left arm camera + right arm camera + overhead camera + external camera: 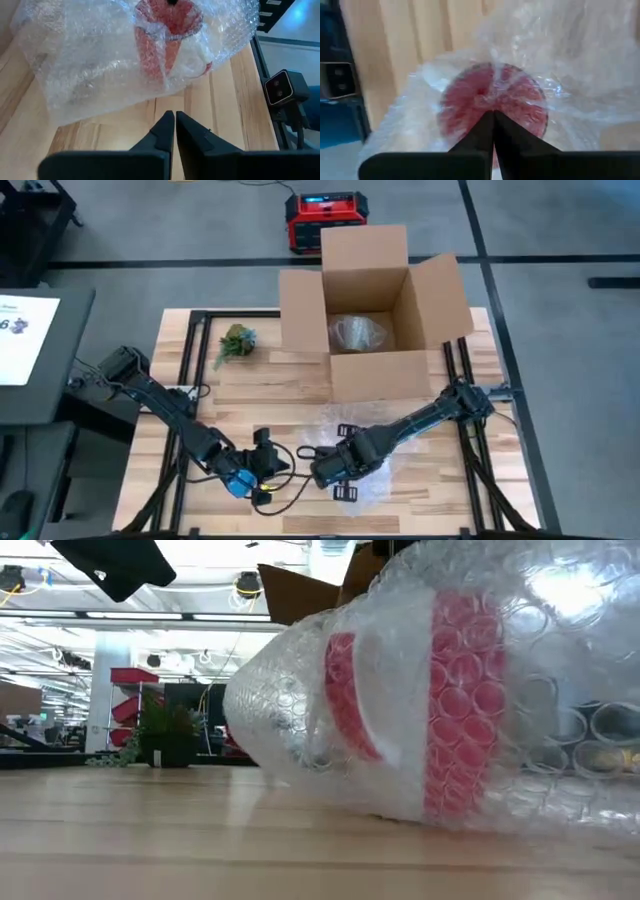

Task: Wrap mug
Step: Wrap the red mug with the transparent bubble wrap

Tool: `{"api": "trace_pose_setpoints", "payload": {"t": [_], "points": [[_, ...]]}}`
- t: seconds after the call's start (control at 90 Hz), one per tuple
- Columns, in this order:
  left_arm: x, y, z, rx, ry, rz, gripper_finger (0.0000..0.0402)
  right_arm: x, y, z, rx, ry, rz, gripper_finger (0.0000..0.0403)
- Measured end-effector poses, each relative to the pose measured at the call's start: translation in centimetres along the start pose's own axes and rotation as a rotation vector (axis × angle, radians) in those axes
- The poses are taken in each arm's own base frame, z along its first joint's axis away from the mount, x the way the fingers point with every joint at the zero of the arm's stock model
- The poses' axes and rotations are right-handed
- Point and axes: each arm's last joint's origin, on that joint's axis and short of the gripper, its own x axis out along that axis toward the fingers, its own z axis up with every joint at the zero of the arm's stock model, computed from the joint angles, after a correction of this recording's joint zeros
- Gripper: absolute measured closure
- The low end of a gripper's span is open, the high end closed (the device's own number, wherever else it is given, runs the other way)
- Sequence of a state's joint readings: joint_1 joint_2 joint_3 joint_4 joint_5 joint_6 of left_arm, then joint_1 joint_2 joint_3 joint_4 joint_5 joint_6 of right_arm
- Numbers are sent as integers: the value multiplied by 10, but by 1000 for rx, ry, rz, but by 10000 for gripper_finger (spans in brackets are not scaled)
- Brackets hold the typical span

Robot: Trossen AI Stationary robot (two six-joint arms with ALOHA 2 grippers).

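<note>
Red-and-white mug point(440, 710) stands upright in clear bubble wrap point(95, 65) on wood table point(270, 395); right gripper point(493, 116) pinched shut on wrap, left gripper point(175, 117) closed, empty, nearby.

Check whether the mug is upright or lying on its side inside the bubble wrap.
Upright. In the low view the red-and-white mug stands upright within the bubble wrap on the table.

The mug point(440, 700) is red and white under clear bubble wrap point(290, 690); the box point(372, 310) is brown, the table point(280, 380) pale wood.
</note>
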State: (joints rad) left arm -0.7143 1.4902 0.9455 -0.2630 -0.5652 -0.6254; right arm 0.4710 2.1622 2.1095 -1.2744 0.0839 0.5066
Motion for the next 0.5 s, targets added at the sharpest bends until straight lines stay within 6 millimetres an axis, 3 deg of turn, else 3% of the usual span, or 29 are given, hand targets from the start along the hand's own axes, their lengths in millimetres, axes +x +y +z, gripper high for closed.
{"api": "trace_pose_setpoints", "payload": {"t": [0.2, 0.378, 0.5], "points": [[0, 0, 0, -3, 0, 0, 402, 13, 19, -15, -59, 31, 0, 403], [0, 0, 0, -15, 0, 0, 402, 47, 1, -18, -5, 79, -55, 403], [0, 0, 0, -15, 1, 0, 402, 71, -12, -16, 21, 73, -2, 403]]}}
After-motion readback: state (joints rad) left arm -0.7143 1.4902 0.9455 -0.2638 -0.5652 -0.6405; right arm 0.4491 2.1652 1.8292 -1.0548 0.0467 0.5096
